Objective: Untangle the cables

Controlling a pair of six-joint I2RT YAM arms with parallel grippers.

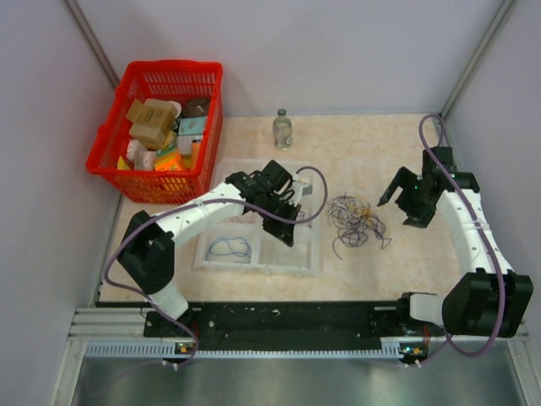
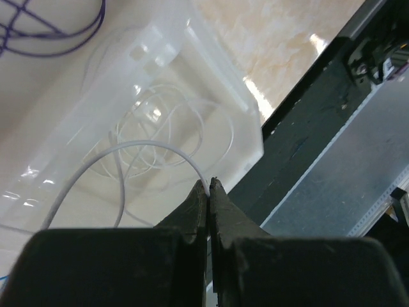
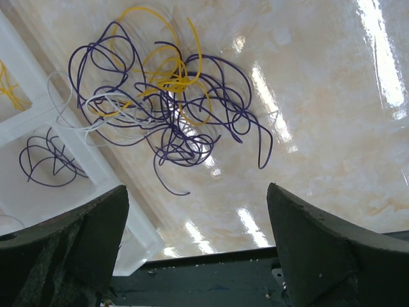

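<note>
- Pinching a white wire (image 2: pixel 128 151), left gripper (image 2: pixel 209 185) is closed on it above the clear tray (image 2: pixel 214 86).
- Near-left tray compartment: one loose blue loop (image 1: pixel 228 248).
- Cables (image 1: pixel 355 222): tangled bunch of purple, yellow and white, on the desk (image 1: pixel 380 139) just right of the tray, between both grippers.
- Right gripper (image 3: pixel 197 192): wide open, holding nothing, right of the bunch.
- Far edge: bottle (image 1: pixel 281 129); red basket (image 1: pixel 161 72) far left.

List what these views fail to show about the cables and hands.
- Left wrist view: the white wire pinched by the left hand disappears behind the hand's body; its end unseen.
- Top view: that wire is too thin to see; the hand hides part of the clear tray.
- Right wrist view: crossings in the tangle are unreadable.
</note>
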